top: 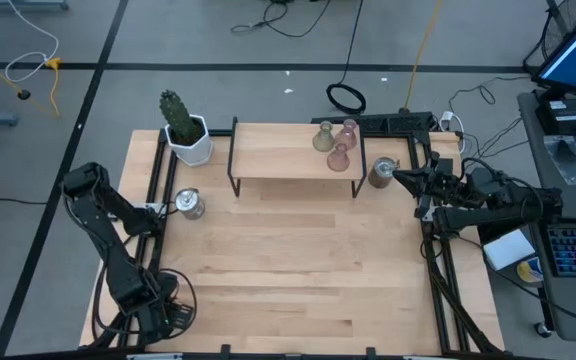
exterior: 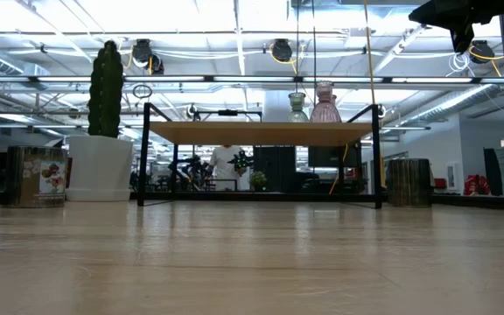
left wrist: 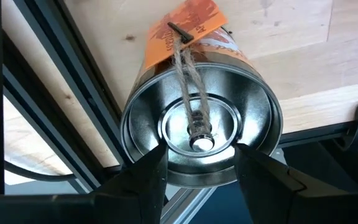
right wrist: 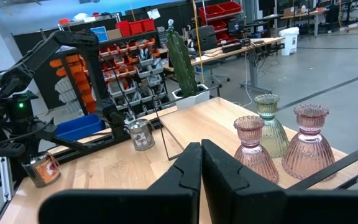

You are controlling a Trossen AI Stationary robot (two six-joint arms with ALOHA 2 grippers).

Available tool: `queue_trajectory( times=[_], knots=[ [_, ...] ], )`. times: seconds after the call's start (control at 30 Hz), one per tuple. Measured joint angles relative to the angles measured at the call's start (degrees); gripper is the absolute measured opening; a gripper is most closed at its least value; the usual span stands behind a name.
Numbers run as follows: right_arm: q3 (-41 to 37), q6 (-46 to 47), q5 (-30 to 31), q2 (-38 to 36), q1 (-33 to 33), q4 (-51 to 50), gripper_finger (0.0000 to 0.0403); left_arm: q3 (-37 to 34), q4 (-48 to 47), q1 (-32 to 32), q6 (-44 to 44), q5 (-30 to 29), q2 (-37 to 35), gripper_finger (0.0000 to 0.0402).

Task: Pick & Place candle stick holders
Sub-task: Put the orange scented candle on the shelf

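Left claw (left wrist: 196, 163) above silver cup (left wrist: 201, 121), open.

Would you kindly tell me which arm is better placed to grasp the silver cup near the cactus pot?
Left. The left gripper is open on the silver cup's side; the right gripper sits shut across the table.

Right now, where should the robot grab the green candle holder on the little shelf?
Probably by its thin neck, just under the flared rim. The green candle holder stands upright on the shelf, wide below and narrow above. Come from above: two pink holders stand close beside it, so a sideways reach might bump them.
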Motion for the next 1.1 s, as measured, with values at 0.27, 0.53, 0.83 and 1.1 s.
queue_trajectory(
  times=[0.27, 0.53, 0.83, 1.1],
  knots=[
    [0.0, 0.0, 0.0, 0.0, -0.01, 0.0, 0.0004, -0.09, -1.61, 0.37, 0.18, -0.69, -0.75, 0.0186],
    [0.0, 1.04, 0.0, 0.0, -0.01, 0.01, 0.0004, -0.13, -4.41, 0.38, 0.42, -3.65, -1.81, 0.0186],
    [0.0, 1.09, 0.0, 0.0, 0.01, 0.0, 0.0004, -0.13, -5.09, 1.62, 2.74, -4.72, -1.88, 0.0186],
    [0.0, 1.51, 0.0, 0.0, 0.01, 0.0, 0.0004, -0.07, -7.07, 3.17, 6.13, -4.85, -1.9, 0.0186]
  ],
)
